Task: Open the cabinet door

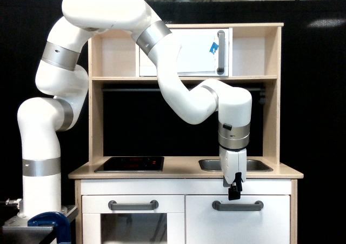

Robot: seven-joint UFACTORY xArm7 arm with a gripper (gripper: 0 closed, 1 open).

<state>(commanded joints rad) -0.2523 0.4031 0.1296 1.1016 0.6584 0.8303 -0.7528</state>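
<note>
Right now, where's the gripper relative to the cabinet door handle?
In the exterior view the gripper hangs just above the bar handle of the cabinet door, lower right, below the sink.
</note>
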